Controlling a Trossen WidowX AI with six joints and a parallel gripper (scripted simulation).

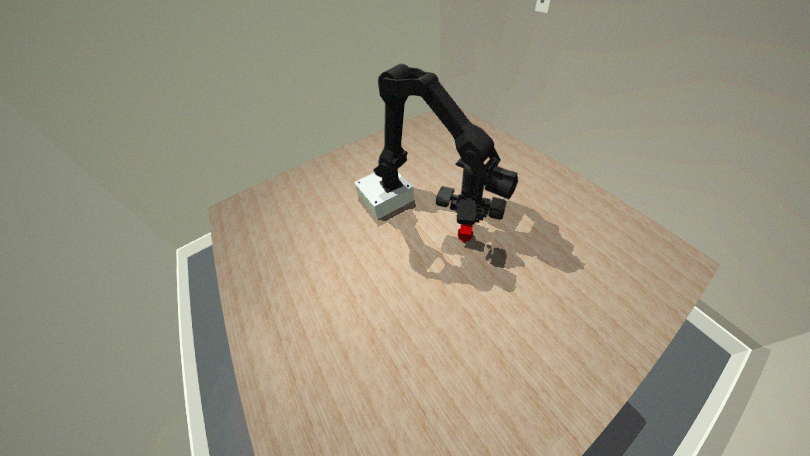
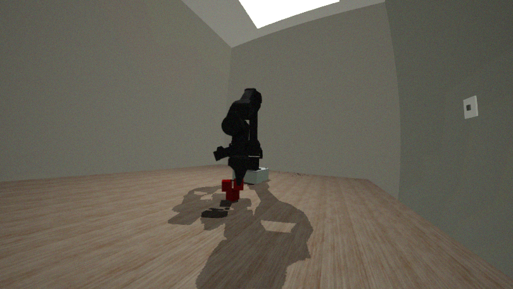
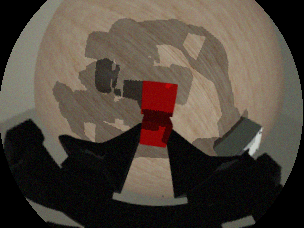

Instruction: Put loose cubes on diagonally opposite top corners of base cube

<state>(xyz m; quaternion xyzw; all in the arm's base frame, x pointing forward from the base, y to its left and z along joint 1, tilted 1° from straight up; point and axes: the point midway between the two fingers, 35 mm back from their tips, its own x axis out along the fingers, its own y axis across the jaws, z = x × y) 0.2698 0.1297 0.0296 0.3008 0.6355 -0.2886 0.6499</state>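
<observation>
A red base cube (image 2: 232,196) stands on the wooden table (image 1: 351,317) (image 2: 107,222). One red loose cube (image 2: 226,185) (image 3: 159,94) sits on a top corner of it, jutting out to the left in the exterior view. My gripper (image 1: 465,227) (image 2: 237,184) (image 3: 155,128) points straight down and is shut on the second red cube (image 1: 465,231) (image 2: 240,186) (image 3: 152,134). This cube is level with the first cube, at the opposite side of the base's top. I cannot tell whether it touches the base or the other cube. In the top view the cubes merge into one red patch.
The arm's grey-white mounting block (image 1: 384,198) (image 2: 256,175) stands on the table just behind the cubes. Dark shadows of the arm lie around the stack. The table's edges drop to a grey floor (image 1: 198,294) with a white border.
</observation>
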